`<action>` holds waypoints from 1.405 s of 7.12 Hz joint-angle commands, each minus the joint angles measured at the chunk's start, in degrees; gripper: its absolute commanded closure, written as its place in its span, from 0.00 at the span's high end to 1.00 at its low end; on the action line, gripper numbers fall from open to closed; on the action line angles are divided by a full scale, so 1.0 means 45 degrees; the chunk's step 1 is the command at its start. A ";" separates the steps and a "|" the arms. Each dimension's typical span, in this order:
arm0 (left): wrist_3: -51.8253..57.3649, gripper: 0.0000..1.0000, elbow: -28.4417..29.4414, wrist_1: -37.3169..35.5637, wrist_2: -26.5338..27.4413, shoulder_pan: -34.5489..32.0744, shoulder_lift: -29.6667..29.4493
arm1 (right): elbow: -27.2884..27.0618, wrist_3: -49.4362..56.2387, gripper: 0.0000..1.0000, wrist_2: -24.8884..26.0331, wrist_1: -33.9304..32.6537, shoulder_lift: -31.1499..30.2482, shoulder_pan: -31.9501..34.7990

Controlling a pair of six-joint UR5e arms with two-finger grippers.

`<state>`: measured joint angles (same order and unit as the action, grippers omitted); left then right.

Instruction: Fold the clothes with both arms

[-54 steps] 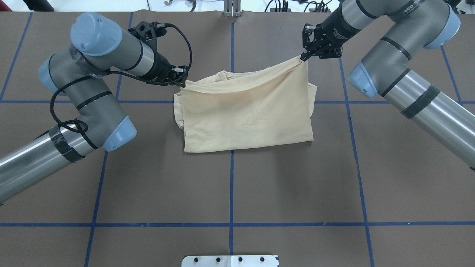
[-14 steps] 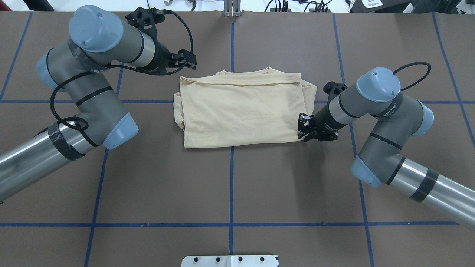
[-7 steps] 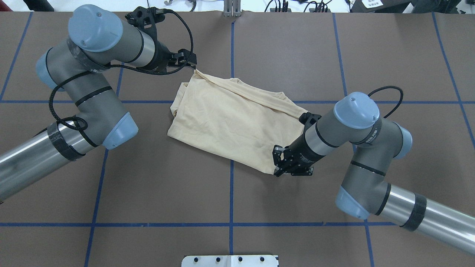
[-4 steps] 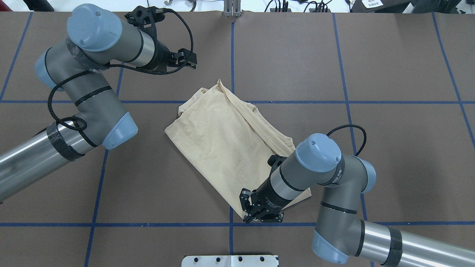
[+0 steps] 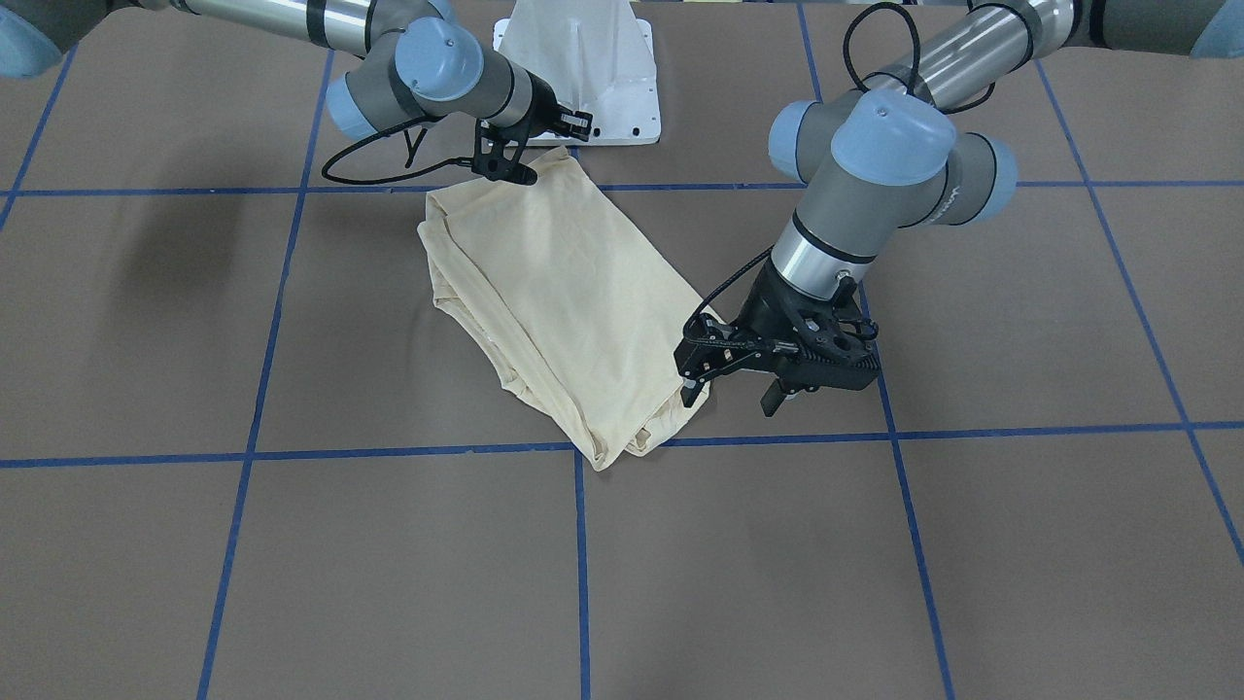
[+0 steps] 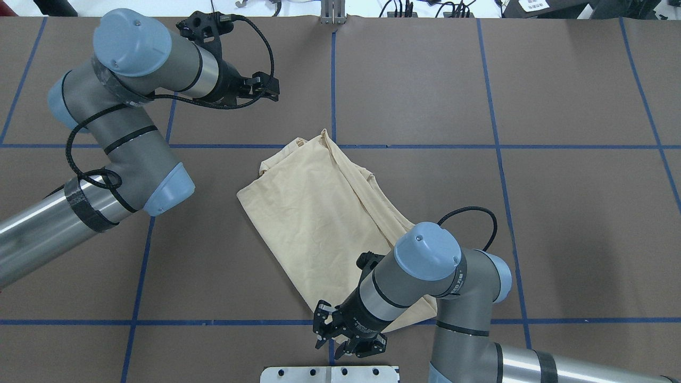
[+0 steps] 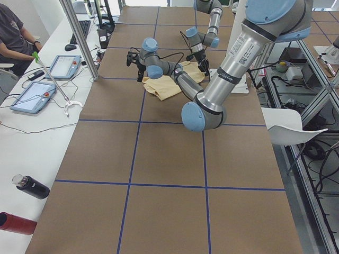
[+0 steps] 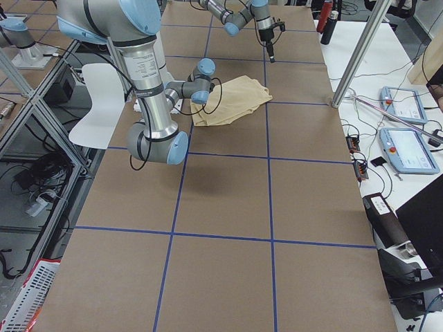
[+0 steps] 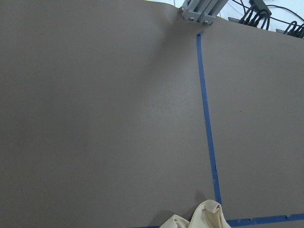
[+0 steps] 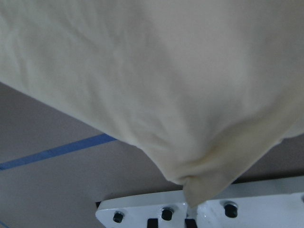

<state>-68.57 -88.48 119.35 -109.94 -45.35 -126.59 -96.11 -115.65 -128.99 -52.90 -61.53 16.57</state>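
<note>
Down by the robot's base, the right end effector (image 6: 331,343) is opening and letting go of one corner of the shirt (image 6: 314,213). In the wrist view the cloth is bunched to a point between its fingers, just beside the white base plate (image 6: 330,374). From there the shirt lies folded and slantwise across the middle of the counter (image 6: 558,223), its far end a little curled up and held by nothing. Off at the far side the left end effector (image 6: 274,90) hangs spread and empty, well apart from the cloth. My worry is that release: with no corner gripped any more, any pull looks likely to slide the stacked layers apart and undo the fold, or skew the shirt more. A thin bite of fabric could also slip free. The right arm is tucked tight against its own base, so I'd guess there is little room that way, and the cloth could snag on the plate
</note>
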 commanded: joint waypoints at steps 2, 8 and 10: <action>-0.0171 0.99 -0.0160 0.0059 -0.0100 0.0310 0.0471 | 0.0068 0.0908 1.00 0.0033 -0.0079 -0.0174 0.3200; -0.2516 0.94 -0.1080 0.0639 -0.0315 0.2401 0.2603 | 0.0147 0.4176 1.00 0.0559 -0.0080 -0.0370 0.5907; -0.2458 0.92 -0.0711 0.0996 -0.0335 0.2441 0.2546 | 0.0127 0.4176 1.00 0.0560 -0.0099 -0.0351 0.5927</action>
<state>-79.79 -92.77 123.10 -111.39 -34.60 -115.06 -95.46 -96.89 -126.55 -53.32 -63.16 43.18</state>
